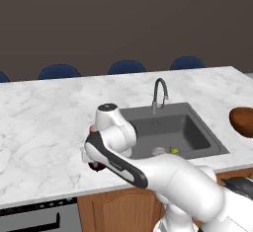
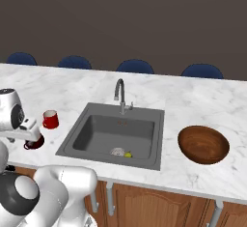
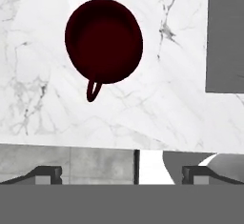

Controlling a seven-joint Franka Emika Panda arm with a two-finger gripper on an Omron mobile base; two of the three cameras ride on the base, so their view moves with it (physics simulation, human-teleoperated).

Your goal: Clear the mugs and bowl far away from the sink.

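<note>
White marble counter (image 3: pixel 181 108) | maroon mug (image 3: pixel 104 41): round, dark inside, thin loop handle | gripper (image 3: pixel 122 173): fingers spread wide

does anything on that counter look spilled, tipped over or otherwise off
Nothing spilled or tipped. The red mug, maroon mug and wooden bowl all sit upright. The one oddity: a small yellow-green object lies inside the sink.

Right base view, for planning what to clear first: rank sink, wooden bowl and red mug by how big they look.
1. sink
2. wooden bowl
3. red mug
The gaps are plain, so nearness to the camera does not blur this order.
</note>
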